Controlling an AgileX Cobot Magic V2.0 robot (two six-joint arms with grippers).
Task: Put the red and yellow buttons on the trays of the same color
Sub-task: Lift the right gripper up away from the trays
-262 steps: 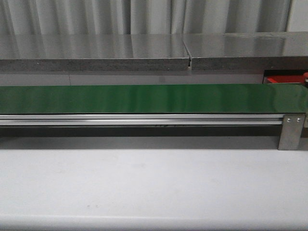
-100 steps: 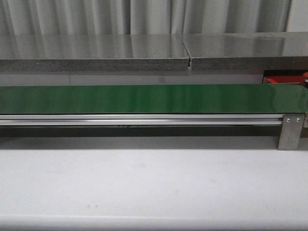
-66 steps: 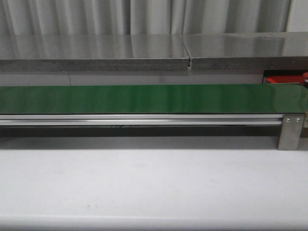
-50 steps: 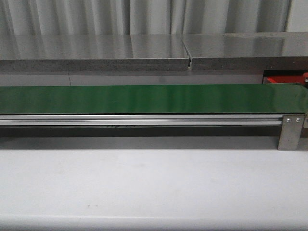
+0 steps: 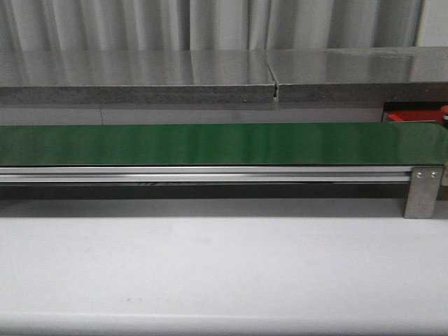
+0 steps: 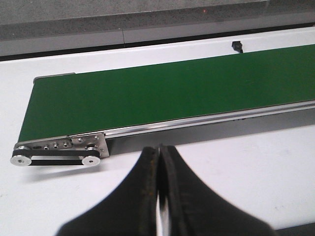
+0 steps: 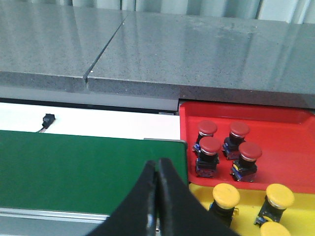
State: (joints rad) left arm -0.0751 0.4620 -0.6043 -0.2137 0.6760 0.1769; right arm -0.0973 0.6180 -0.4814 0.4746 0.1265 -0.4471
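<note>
Belt (image 5: 224,143): bare. Red tray (image 7: 290,129): four red buttons (image 7: 209,145). Yellow tray (image 7: 246,201): three yellow buttons (image 7: 226,194). Left gripper (image 6: 158,162), right gripper (image 7: 156,172): fingers together, nothing held.

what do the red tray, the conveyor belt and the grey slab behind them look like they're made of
Red tray: probably moulded plastic, glossy, with soft highlights and rounded walls.
Conveyor belt: seemingly rubber or PVC sheet, smooth green with a satin sheen, on a rail that looks like brushed aluminium.
Grey slab: looks like polished stone or composite, with a speckled edge and a reflective top.
</note>
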